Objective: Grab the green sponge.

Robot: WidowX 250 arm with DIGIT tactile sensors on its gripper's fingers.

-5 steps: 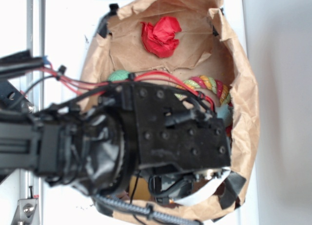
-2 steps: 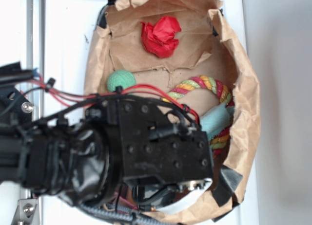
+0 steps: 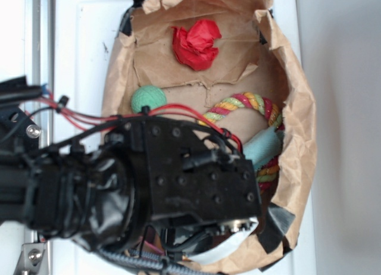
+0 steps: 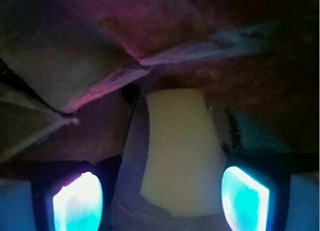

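1. Reached: the gripper [image 4: 162, 193] is low inside the paper bag [image 3: 300, 138], and the green sponge [image 4: 177, 151], a pale yellow block, lies on the bag floor between the fingers [image 4: 77, 203]; they stand spread, touching nothing.
2. Left, I judge: clench on the sponge; lift it out of the bag.
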